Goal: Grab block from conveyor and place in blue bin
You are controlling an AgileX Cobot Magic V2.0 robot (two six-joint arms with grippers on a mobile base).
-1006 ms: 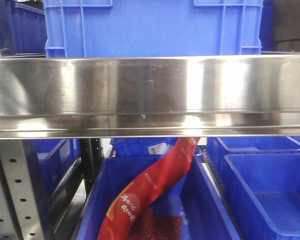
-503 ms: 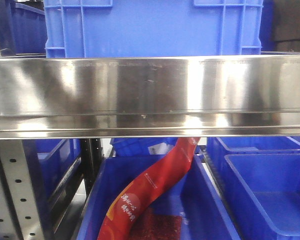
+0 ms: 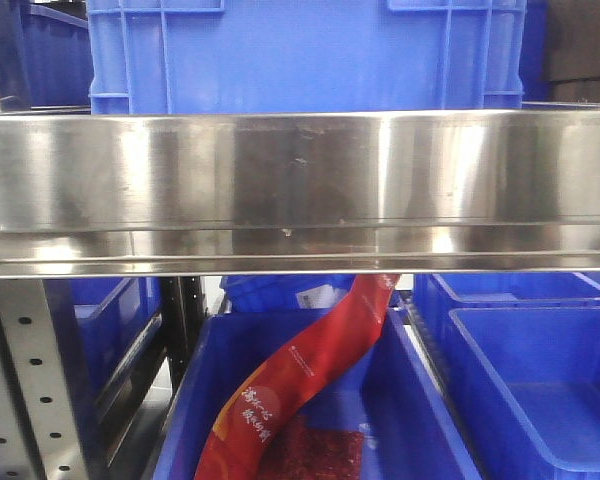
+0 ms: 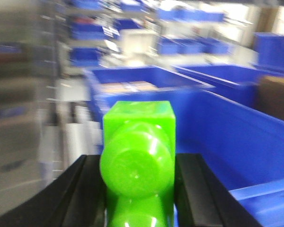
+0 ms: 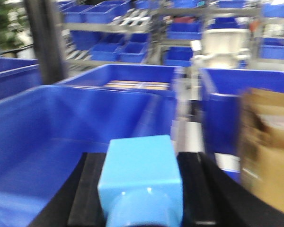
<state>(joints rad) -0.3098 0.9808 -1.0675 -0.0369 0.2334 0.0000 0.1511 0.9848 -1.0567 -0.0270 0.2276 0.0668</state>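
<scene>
Front view: steel rail running the full width, bright and streaked with reflections. Blue crate standing behind and above it. Under the rail, a lower bin holding a long red packet that leans up towards the rail (printed with pale lettering, too small to read). Side bin just beside it on the right. Perforated metal post at the left. No gripper shows in this view.

Left wrist view: left gripper, its black fingers closed against both sides of a green block, which sits between them with a round stud facing the camera. Large blue bin just to the right of the block. Farther bin behind, background blurred.

Right wrist view: right gripper, black fingers pressed to either side of a light blue block. Wide blue bin lies to the left of and beyond the block (whether it is the same bin as in the left wrist view cannot be told). Cardboard box at the right edge.
</scene>
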